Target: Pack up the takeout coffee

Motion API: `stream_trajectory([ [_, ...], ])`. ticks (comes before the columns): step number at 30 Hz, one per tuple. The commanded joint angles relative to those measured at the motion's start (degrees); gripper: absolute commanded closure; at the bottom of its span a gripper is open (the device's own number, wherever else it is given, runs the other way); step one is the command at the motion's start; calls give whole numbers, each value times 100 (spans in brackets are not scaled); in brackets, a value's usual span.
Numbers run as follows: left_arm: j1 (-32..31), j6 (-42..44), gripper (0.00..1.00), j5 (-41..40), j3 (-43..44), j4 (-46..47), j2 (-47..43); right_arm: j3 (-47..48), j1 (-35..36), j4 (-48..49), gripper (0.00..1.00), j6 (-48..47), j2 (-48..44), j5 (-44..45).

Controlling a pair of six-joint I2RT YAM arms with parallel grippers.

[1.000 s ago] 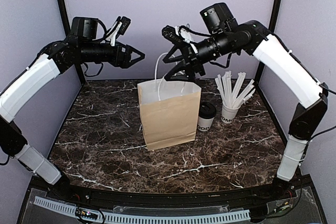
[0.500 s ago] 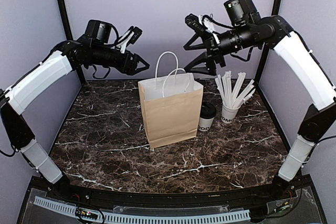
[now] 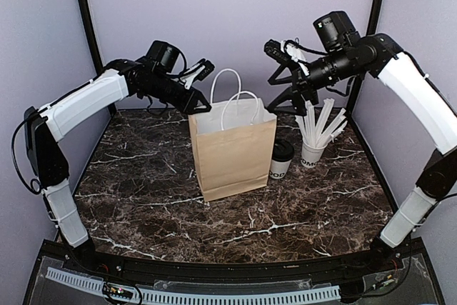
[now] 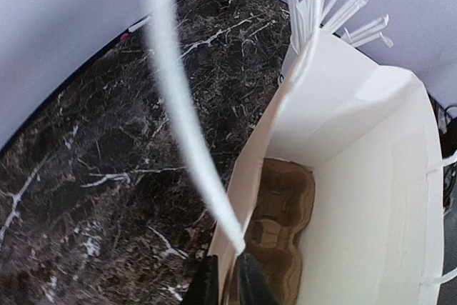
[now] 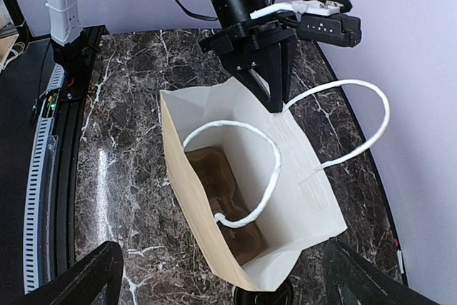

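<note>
The takeout coffee (image 3: 280,158), a white cup with a black lid, stands on the table against the right side of an open brown paper bag (image 3: 232,155). In the right wrist view only the lid's edge (image 5: 263,296) shows, under the bag (image 5: 300,176). My left gripper (image 3: 206,107) is shut on the bag's upper left rim, and its jaws (image 4: 225,287) pinch the bag wall (image 4: 257,176) beside a white handle (image 4: 178,105). My right gripper (image 3: 274,75) hangs open above the bag's back right, its fingers (image 5: 78,280) spread wide just off the bag's right edge. A brown cup carrier (image 5: 221,198) lies in the bag's bottom.
A second white cup (image 3: 312,153) full of wrapped white straws (image 3: 318,121) stands right of the coffee. The bag's two white handles (image 3: 230,91) stick up. Purple walls with black posts (image 3: 84,5) close the table at the back and sides.
My left gripper has swung right and down to the bag's left rim and closed on it. My right gripper has opened wide and drawn back to the right, off the handles.
</note>
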Motion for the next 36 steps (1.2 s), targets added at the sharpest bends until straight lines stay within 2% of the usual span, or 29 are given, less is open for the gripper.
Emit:
stream_trajectory([
  [1, -52, 131, 96, 187, 230, -169, -8, -103, -64, 289, 1, 40, -212, 85],
  [3, -134, 327, 100, 174, 258, -244, -65, -163, -89, 321, 1, 40, -208, 132],
  [8, -457, 980, 100, -751, -94, -347, -737, -431, -194, 509, 1, 88, -223, 309],
  [15, -1041, 1609, 100, -2318, -1396, -259, -2122, -1236, -384, 684, 1, -203, -181, 671],
  [21, -1498, 2030, 100, -2823, -2689, 334, -3279, -1867, -399, 803, 1, -588, 12, 1413],
  [24, -1947, 2280, 100, -3293, -3104, 436, -3554, -1993, -401, 800, 1, -782, 128, 1717],
  [28, -2655, 2551, 100, -4422, -3628, 719, -3850, -2068, -404, 819, 4, -847, 263, 1944],
  [32, -3320, 2660, 100, -5187, -3950, 1017, -4034, -2098, -399, 837, 6, -847, 344, 2096],
  [36, -4107, 2757, 100, -5964, -4340, 1797, -4191, -2125, -406, 815, 6, -732, 373, 2201],
])
